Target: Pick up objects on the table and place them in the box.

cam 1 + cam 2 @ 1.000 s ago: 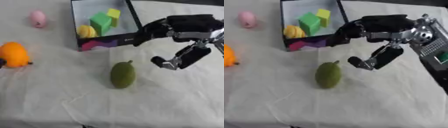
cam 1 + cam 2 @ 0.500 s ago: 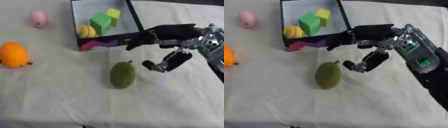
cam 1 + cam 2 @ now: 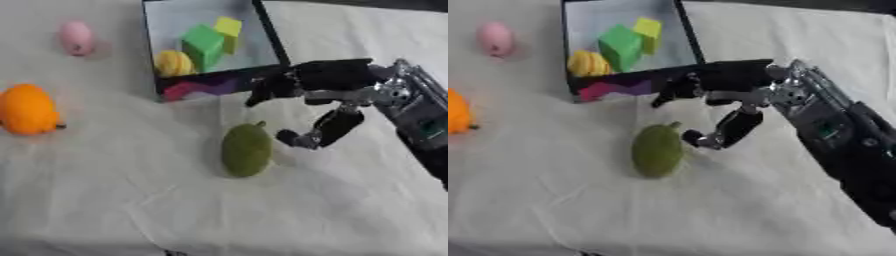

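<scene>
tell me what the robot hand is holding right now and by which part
Nothing. The right robot hand hangs open beside the green fruit, not gripping it.

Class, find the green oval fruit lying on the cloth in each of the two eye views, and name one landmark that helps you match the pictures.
Left eye view: the green oval fruit lies just right of centre, below the box.
Right eye view: it lies left of centre, again below the box.
Shared landmark: the right hand, open, right beside the fruit's upper right end in both views.
</scene>
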You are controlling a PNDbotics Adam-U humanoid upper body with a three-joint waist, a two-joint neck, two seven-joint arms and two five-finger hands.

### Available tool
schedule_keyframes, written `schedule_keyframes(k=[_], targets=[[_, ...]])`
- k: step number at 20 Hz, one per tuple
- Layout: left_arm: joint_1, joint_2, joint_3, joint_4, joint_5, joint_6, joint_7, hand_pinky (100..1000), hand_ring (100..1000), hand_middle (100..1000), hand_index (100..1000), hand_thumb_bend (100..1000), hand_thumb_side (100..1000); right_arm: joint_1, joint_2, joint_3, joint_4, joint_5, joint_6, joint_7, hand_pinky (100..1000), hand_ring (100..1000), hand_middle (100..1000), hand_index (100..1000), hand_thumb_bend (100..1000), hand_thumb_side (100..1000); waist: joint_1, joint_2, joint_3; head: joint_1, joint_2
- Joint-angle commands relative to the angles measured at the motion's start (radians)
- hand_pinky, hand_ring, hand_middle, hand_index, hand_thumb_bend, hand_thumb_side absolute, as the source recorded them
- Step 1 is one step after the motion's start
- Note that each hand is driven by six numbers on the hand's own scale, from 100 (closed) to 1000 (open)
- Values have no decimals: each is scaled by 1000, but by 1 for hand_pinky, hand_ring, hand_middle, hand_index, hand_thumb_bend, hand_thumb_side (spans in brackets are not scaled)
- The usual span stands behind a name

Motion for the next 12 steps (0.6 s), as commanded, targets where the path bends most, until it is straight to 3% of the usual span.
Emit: schedule_keyframes(k=[1, 12], targets=[[-3, 36, 8, -22, -9, -3, 2, 975, 767, 644, 671, 144, 910, -12, -8, 3, 4, -4, -225, 238, 855, 898, 817, 931, 192, 334, 8, 1, 2, 1, -8], [1, 79, 18, -35, -14, -17, 10, 977, 769, 643, 671, 124, 891, -15, 15, 38, 33, 11, -261, 246, 866, 901, 816, 953, 214, 288, 8, 3, 7, -2, -9]])
